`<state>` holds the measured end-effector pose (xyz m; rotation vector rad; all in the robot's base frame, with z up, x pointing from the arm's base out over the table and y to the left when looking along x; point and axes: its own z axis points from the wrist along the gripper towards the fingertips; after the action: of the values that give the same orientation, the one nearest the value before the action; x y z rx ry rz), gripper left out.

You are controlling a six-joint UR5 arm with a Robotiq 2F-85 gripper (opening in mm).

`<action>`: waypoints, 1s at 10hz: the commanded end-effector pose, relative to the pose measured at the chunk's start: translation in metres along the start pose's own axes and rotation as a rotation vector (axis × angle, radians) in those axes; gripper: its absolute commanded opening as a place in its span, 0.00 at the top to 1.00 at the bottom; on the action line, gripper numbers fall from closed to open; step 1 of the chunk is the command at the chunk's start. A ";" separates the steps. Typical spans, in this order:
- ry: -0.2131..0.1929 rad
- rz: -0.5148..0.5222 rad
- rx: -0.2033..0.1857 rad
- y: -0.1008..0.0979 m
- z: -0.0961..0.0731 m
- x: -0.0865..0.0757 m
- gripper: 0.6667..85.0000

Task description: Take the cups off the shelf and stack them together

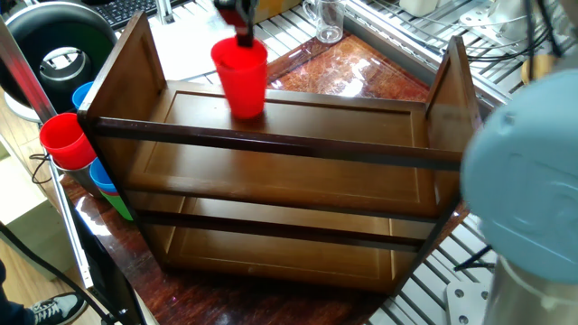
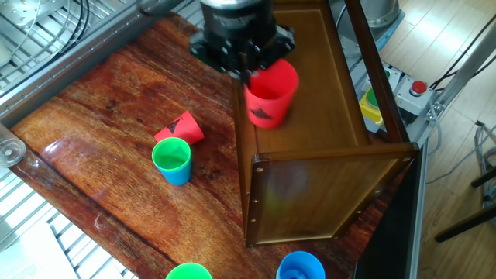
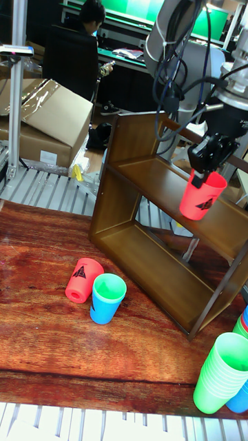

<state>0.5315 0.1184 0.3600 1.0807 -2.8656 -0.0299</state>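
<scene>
Item: 1 red cup (image 2: 270,94), thin plastic, judged light, slick and easily squeezed. Held at the rim by the hand (image 2: 245,68), which is closed on its wall, the cup below it, slid along the shelf's upper tier. Best hold: the rim, as taken.

Shelf (image 2: 310,139) stands on the bench (image 2: 116,116); the hand (image 2: 246,71) holds one cup (image 2: 270,93) standing on its upper tier. Beside the shelf, on the bench, a tipped cup (image 2: 180,128) lies touching an upright nested pair (image 2: 172,160).
</scene>
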 end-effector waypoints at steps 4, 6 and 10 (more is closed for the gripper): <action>0.015 -0.384 0.297 -0.119 0.029 -0.016 0.99; -0.048 -0.405 0.293 -0.133 0.065 -0.020 0.99; 0.007 -0.500 0.378 -0.163 0.080 -0.002 0.99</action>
<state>0.6303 0.0176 0.2855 1.7506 -2.6452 0.4208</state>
